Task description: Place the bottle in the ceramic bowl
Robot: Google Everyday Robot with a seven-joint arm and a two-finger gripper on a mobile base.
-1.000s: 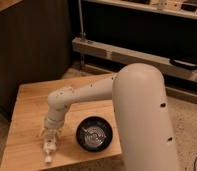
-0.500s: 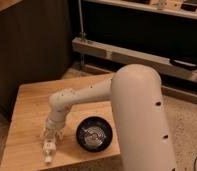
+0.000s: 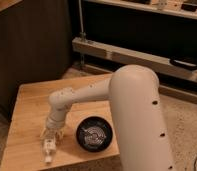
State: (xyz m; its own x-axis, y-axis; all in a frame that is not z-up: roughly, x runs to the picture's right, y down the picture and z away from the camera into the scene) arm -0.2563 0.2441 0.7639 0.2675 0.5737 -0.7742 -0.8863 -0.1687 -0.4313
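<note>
Pincer position: the pincer (image 3: 52,134) is low over the front left part of the bench (image 3: 32,102) and points down. It is at the upper end of the bottle (image 3: 48,150).
Pincer state: it is part open, not gripping the bottle.
Bottle: it lies on the bench near the front edge, with its long axis running roughly toward the camera and a pale end nearest the edge. It is outside the bowl (image 3: 94,120).
Bowl: black and glossy, it stands upright on the bench just to the right of the pincer and apart from the bottle. Nothing can be seen inside it.
Arm: the white arm (image 3: 79,96) reaches in from the right and bends down to the pincer. Its wide base link covers the right end of the bench.
Done: the pincer is at the bottle, judged as the pick-up stage.
Left: grasp the bottle, lift it, carry it right over the bowl rim and release it inside.
Progress: early, since the bottle is not yet in the bowl.
Caution: the bottle lies close to the front edge, so a nudge could roll it off.
</note>
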